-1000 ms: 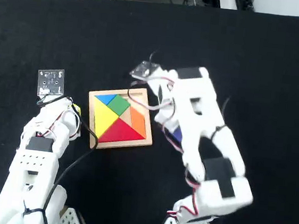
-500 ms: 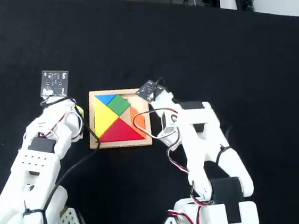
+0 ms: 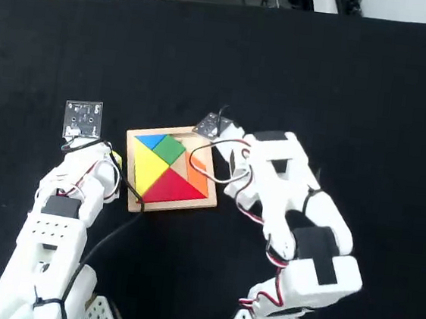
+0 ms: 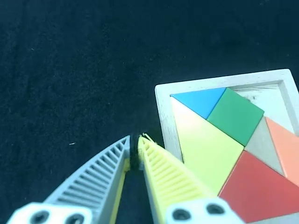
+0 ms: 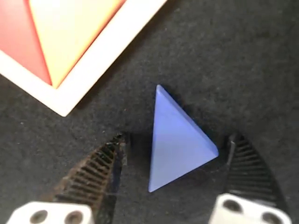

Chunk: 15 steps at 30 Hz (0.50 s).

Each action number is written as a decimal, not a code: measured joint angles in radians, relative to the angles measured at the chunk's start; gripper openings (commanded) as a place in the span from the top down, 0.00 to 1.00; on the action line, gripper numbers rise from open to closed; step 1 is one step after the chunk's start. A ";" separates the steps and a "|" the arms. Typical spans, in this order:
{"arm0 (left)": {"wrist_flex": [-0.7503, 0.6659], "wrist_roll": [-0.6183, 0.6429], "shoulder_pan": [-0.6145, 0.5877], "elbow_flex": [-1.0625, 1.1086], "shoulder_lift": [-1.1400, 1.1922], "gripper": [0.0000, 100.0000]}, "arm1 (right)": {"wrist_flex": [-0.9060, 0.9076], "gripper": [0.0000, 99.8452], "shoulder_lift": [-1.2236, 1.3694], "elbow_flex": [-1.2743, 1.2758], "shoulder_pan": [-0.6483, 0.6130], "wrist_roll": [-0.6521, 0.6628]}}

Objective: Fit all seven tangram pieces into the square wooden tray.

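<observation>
**Five colours in the tray, one triangle loose**

One black bench [image 3: 358, 83] carries everything. Two white arms work at it: the left arm [image 3: 54, 219] lies along the tray's left side, and the right arm [image 3: 292, 206] bends over its right side.

One square wooden tray [image 3: 171, 206] sits between them. The high view takes in all of it and counts five coloured pieces lying flat inside: a yellow triangle [image 3: 148, 169], a red triangle [image 3: 173, 189], an orange piece [image 3: 198, 175], a green square [image 3: 170, 150] and a blue triangle [image 3: 151, 140]. A pale patch lies between green, red and orange; I cannot tell whether it is a piece or bare wood.

The left wrist view adds the left pincer [image 4: 135, 140], tips together on nothing, just off the tray's outer rim.

The right wrist view looks beneath the right arm. There the right pincer [image 5: 175, 147] stands spread wide, one finger on each side of a violet triangle [image 5: 175, 140]. This sixth coloured piece lies flat on the bench, near a tray corner but apart from it, with neither finger touching it.
</observation>
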 measured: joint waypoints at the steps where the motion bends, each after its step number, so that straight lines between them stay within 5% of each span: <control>1: 0.000 0.000 0.000 0.000 0.000 0.95 | 0.002 0.66 0.002 -0.003 0.000 0.000; 8: 0.000 0.000 0.000 0.000 0.000 0.95 | 0.006 0.67 0.003 -0.003 0.000 0.000; 15: 0.000 0.000 0.000 0.000 0.000 0.95 | -0.002 0.83 0.009 -0.026 0.029 0.000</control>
